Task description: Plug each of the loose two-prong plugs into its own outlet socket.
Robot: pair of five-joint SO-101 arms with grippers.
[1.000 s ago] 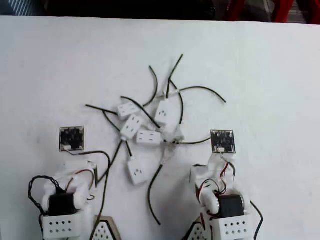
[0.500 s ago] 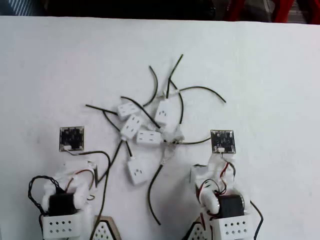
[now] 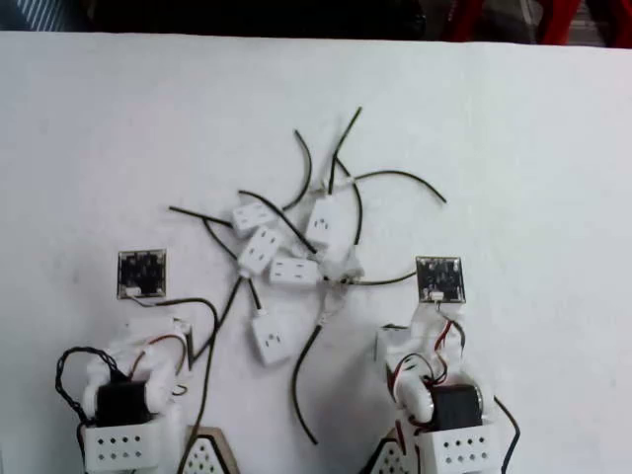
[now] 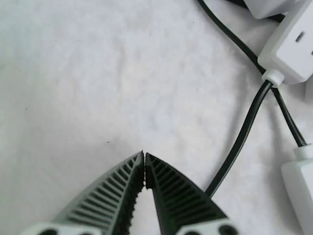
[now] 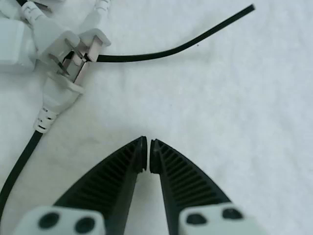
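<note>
**Surface.** White cloth-covered tabletop (image 3: 533, 148).

**Sockets.** Five white rectangular plastic outlet sockets (image 3: 294, 272), each trailing black cords (image 3: 306, 390). Four are bunched at the table's centre. The fifth socket (image 3: 270, 339) lies just apart at 6 o'clock of the bunch. Every face that shows has bare slots.

**Plugs.** White moulded two-prong plugs (image 5: 51, 41) lie tangled against one another, metal prongs exposed. In the high view they sit at 4 o'clock of the socket bunch, touching it. Another small plug lies at 1 o'clock of the bunch. An exact count cannot be made.

**Left gripper** (image 4: 145, 162). Dark ribbed jaws pressed together, nothing between them. It sits over bare cloth at 7 o'clock of the table, near a bunched socket's cord.

**Right gripper** (image 5: 148, 152). Jaws closed tip to tip, holding nothing. It sits at 5 o'clock of the table, near the plug tangle but not touching it.

**Progress.** Judged at nil: no plug appears seated in any socket and neither arm holds one. Every pairing is left to do, and the tangle likely needs separating first.
</note>
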